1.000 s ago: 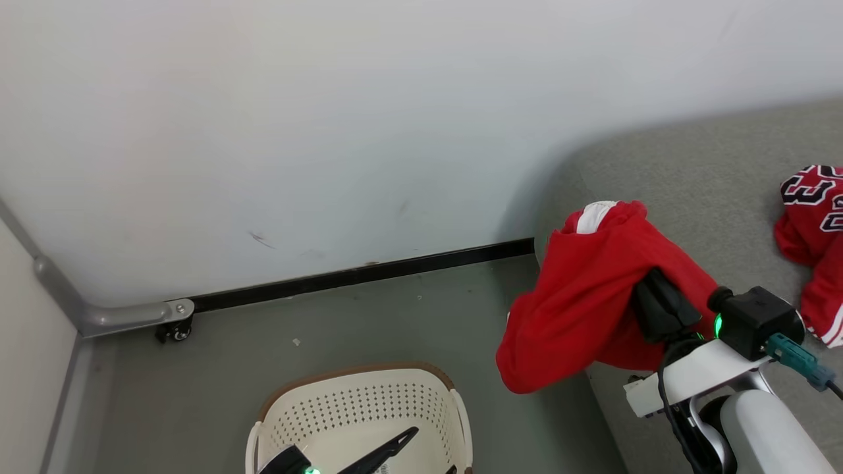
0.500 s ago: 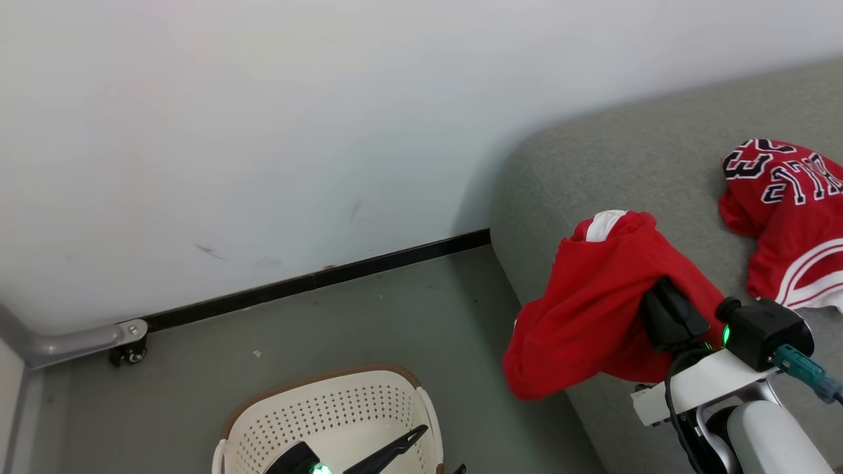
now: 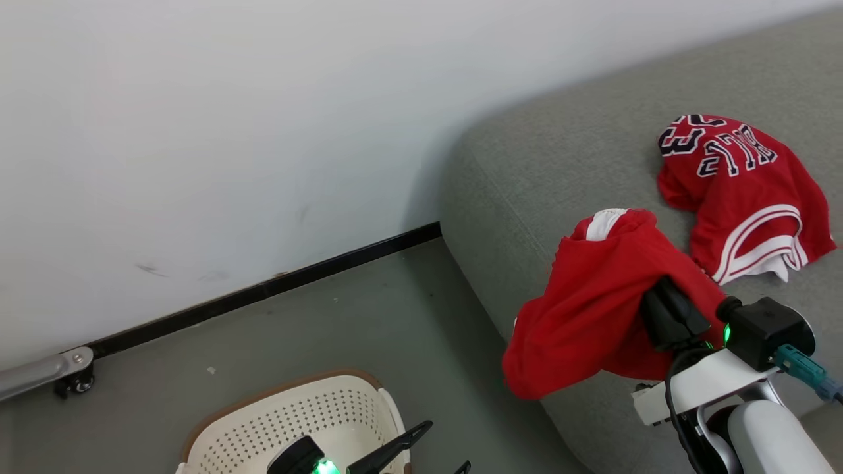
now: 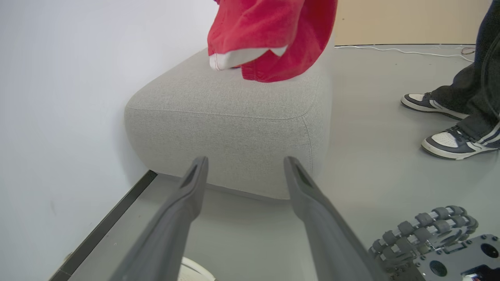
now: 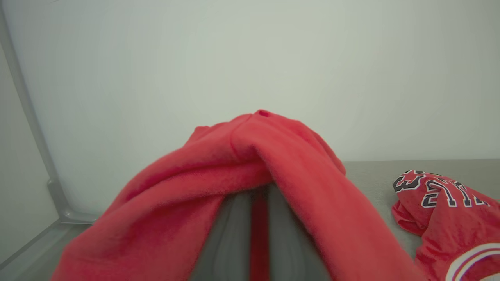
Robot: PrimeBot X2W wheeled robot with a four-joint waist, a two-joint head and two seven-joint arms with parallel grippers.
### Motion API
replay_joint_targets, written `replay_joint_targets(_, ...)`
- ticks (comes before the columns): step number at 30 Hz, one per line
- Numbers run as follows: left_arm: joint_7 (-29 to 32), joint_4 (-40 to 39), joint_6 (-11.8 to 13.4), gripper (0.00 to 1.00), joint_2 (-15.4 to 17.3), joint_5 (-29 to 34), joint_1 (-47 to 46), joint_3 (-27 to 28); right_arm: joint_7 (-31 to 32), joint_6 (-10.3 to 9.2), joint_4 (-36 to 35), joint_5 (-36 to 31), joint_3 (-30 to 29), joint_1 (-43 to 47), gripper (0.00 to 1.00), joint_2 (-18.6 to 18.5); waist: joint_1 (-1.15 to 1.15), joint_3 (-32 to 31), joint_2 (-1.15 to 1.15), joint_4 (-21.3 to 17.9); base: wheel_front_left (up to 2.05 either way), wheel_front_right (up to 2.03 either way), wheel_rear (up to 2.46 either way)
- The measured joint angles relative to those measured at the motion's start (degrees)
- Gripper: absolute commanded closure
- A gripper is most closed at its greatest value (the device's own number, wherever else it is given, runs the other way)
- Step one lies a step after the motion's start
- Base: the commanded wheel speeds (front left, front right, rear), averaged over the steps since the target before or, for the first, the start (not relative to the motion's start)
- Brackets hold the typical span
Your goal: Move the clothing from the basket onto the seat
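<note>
**Plain red garment** [image 3: 593, 296]: draped over right pincer [image 5: 254, 203], whose fingers are pressed together on a fold. Lower right of head view, hanging across the near corner of the seat [image 3: 560, 164].
**Jersey** [image 3: 737, 191]: lying on seat, upper right.
**Basket** [image 3: 276, 396]: bottom edge, on floor [image 3: 342, 316]; no clothing in the visible part.
**Left pincer** [image 4: 244, 164]: spread, holding nothing.
**Step, as judged:** carrying the second piece across. Next calls for reaching further over the cushion, then letting go.
**Room:** pale wall [image 3: 263, 99], black baseboard [image 3: 263, 289]; a person's shoes [image 4: 449, 142] at right of left wrist view.
</note>
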Motion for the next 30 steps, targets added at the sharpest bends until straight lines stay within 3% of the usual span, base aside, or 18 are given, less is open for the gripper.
replay_joint_targets(20,0.00,-0.13,0.00,0.00,0.83,-0.16,-2.14,-0.42,0.00,0.00,-0.48,0.00,-0.93,0.02,1.00,0.76,0.00,2.63,0.00,-7.80,0.00,0.00,0.00)
replay_joint_targets(30,0.00,-0.34,0.00,0.00,1.33,-0.14,-2.27,-0.89,0.00,0.00,-0.18,-1.02,-2.36,-0.04,1.00,0.63,0.00,3.91,0.00,-9.49,0.00,0.00,0.00)
